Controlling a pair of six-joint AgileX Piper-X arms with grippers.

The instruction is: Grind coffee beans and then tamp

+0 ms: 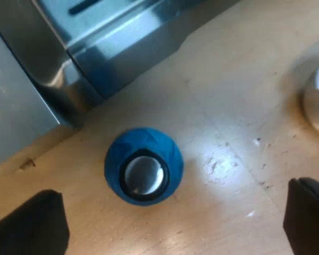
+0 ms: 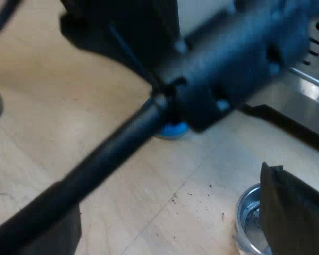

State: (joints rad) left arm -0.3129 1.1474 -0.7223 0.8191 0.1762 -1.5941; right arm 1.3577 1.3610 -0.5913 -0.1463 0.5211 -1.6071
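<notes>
Blue tamper (image 1: 143,170) stands on tabletop (image 1: 228,106) beside machine (image 1: 95,53), between left hand (image 1: 167,223) fingers spread apart, right hand (image 2: 165,223) apart too; probably heavy, rigid, slick, so pinch the knob's round sides.

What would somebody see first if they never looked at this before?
The bright blue tamper jumps out first, standing on the wooden table below my open left gripper. Next comes the shiny espresso machine close by it. A round metal holder sits on the table near my right gripper.
</notes>
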